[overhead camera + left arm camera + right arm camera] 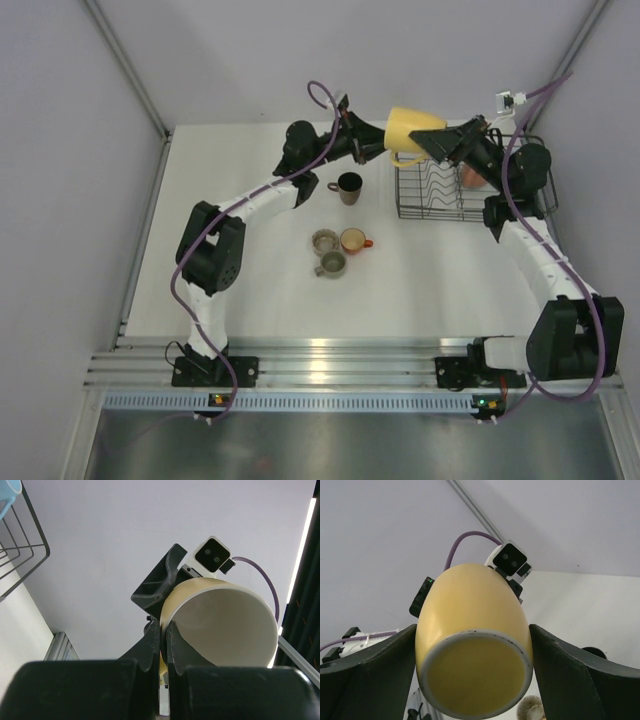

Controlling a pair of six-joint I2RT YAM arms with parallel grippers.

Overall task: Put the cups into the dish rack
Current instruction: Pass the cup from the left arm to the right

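Note:
A yellow mug [410, 128] hangs in the air at the left end of the black wire dish rack [430, 200]. My left gripper [368, 148] is shut on its rim, one finger inside and one outside [163, 630]. My right gripper [436, 142] straddles the mug's base [472, 675], its fingers [395, 655] open on both sides. A pink-salmon mug [468, 176] sits in the rack, and a light blue mug [9, 495] shows at the rack's corner [35, 550]. On the table stand a dark brown mug [349, 187], a small orange mug [353, 240] and two grey-olive mugs [324, 240] [332, 263].
The rack stands at the back right of the white table [250, 300], near the right wall. Both arms reach toward the back. A metal rail [320, 360] runs along the near edge.

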